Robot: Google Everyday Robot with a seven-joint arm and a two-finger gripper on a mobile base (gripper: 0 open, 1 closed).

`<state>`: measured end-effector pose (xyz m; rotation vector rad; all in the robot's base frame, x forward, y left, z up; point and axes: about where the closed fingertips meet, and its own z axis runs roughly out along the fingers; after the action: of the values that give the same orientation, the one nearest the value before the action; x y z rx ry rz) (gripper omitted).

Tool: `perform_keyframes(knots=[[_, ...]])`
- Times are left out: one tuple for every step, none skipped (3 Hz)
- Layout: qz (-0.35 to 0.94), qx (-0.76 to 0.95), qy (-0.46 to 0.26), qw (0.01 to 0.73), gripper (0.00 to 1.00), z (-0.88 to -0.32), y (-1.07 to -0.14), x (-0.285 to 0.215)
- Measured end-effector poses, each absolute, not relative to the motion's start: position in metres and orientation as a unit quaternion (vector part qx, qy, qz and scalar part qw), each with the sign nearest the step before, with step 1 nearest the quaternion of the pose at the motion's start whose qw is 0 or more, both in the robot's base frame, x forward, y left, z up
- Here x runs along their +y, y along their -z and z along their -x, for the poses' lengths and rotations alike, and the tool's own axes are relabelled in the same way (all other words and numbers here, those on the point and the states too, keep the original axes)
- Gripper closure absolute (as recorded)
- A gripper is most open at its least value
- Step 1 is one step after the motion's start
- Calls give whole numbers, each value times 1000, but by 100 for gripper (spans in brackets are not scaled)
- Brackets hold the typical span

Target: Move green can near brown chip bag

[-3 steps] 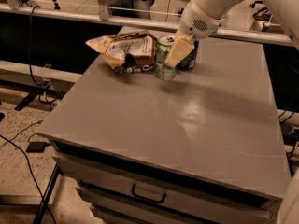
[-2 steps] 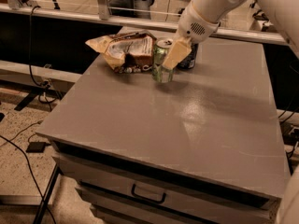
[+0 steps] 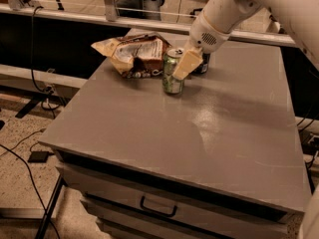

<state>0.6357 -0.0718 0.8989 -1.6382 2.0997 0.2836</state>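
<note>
The green can (image 3: 171,78) stands upright at the back of the grey table (image 3: 199,133), just right of the brown chip bag (image 3: 135,54), with a small gap to the bag's lower right corner. My gripper (image 3: 176,69) comes down from the upper right on a white arm and is opening around the can. One pale finger (image 3: 186,62) lies across the can's right side; the other finger is hidden behind it. The can's base is at or just above the tabletop.
A dark blue can (image 3: 202,63) stands right behind the gripper, mostly hidden by it. The table has a drawer with a handle (image 3: 158,207) at the front. Cables and a stand foot lie on the floor to the left.
The gripper and the green can have shifted slightly down, staying beside the chip bag. The bag and the blue can have not moved.
</note>
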Motion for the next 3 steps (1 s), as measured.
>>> perform_keyframes(knots=[[589, 766, -102, 238, 1, -636, -897, -76], [582, 769, -103, 244, 0, -635, -897, -80], [575, 775, -87, 248, 0, -621, -912, -119]])
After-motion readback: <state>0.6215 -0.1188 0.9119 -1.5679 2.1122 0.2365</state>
